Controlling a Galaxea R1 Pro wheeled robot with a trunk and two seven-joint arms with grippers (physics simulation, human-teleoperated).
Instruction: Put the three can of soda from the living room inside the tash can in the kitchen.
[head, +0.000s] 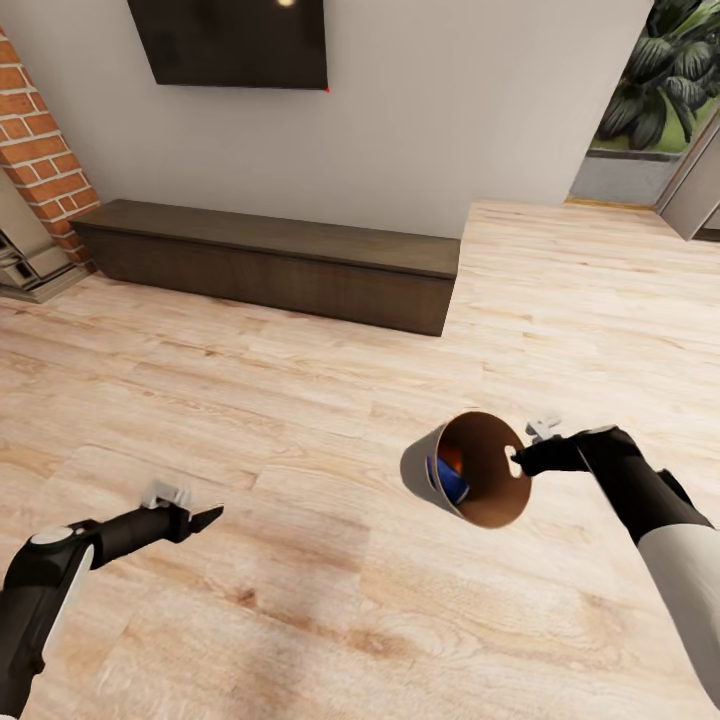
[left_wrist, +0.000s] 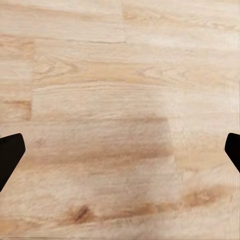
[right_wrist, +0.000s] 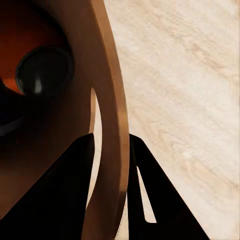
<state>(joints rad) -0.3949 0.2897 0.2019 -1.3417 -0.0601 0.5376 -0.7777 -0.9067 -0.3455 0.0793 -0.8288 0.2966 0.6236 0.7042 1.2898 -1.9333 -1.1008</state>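
Right gripper (head: 517, 461) fingers clenched on rim of trash can (head: 478, 470), one finger inside wall, one outside; can held tipped in air at lower right of frame, mouth toward camera. Inside: two soda cans seen, one orange (head: 451, 458), one dark blue (head: 450, 483); third cannot tell. Left gripper (head: 208, 517) at lower left, fingers spread wide apart in left wrist view, grasping nothing. Light wood-plank floor (head: 300, 420); low dark cabinet (head: 270, 262) along white wall, one TV (head: 232, 42) above, brick (head: 40, 150) at upper left.
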